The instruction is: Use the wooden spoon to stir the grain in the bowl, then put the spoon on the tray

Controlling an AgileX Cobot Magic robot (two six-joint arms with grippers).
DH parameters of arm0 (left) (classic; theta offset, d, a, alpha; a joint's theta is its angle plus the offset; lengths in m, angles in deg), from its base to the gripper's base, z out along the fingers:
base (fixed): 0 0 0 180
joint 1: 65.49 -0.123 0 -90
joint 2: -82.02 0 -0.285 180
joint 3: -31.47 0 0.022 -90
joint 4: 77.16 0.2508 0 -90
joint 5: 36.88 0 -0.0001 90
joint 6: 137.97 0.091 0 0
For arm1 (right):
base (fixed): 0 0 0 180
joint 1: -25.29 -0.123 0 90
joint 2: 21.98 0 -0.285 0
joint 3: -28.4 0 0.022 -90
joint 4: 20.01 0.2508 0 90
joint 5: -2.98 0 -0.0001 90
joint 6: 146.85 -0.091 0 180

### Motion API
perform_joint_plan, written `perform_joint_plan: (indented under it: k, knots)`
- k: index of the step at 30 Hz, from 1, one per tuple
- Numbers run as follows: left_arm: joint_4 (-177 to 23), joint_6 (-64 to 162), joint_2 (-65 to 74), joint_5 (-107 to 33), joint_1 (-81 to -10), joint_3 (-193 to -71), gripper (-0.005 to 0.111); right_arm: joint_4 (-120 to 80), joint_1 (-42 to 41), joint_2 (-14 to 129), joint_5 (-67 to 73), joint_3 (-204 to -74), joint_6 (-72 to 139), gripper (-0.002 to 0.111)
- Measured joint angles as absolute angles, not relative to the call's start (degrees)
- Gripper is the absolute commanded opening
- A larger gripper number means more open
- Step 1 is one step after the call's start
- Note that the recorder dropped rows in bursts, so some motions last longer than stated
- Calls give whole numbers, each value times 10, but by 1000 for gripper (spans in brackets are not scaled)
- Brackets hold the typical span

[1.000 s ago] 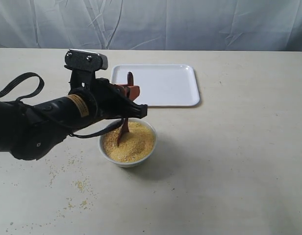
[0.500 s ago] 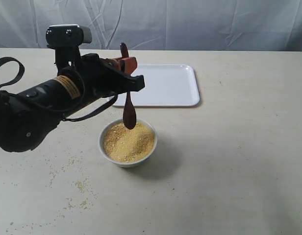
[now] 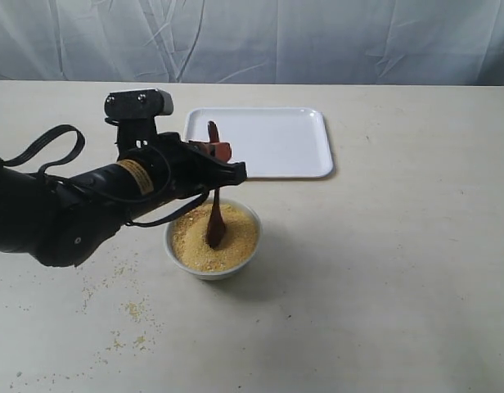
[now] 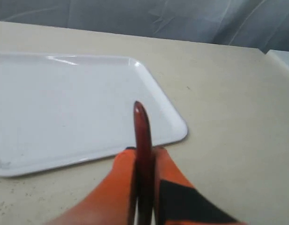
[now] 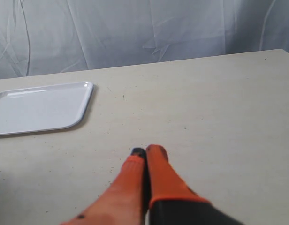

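Note:
A small white bowl (image 3: 185, 251) of golden-yellow grain (image 3: 193, 247) stands on the table, in front of the white tray (image 3: 272, 141). My left gripper (image 3: 218, 153) is shut on the handle of the dark reddish-brown wooden spoon (image 3: 215, 214), which stands nearly upright with its head dipped into the grain. In the left wrist view the spoon handle (image 4: 143, 154) sticks up between the orange fingers (image 4: 117, 180), with the tray (image 4: 64, 108) beyond. My right gripper (image 5: 147, 152) is shut on nothing above bare table; it does not show in the exterior view.
Spilled grain (image 3: 133, 309) is scattered over the table at the front left of the bowl. A grey cloth backdrop (image 3: 317, 37) hangs behind the table. The tray's corner (image 5: 36, 105) also shows in the right wrist view.
The left gripper lifted the spoon clear of the bowl, then lowered it again; now the spoon's head is back in the grain.

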State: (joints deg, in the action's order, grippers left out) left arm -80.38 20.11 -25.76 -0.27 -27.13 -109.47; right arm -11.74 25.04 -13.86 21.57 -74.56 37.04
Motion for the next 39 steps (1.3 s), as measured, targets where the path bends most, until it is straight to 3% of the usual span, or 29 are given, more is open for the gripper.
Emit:
perform_joint_plan:
  k: [26, 39]
  knots:
    - [-936, 355, -207, -66, -272, -1095, 0, -117, 250, -139, 216, -746, 370, 0]
    - [-934, 274, -218, -94, -272, -1095, 0, -117, 250, -139, 216, -746, 370, 0]
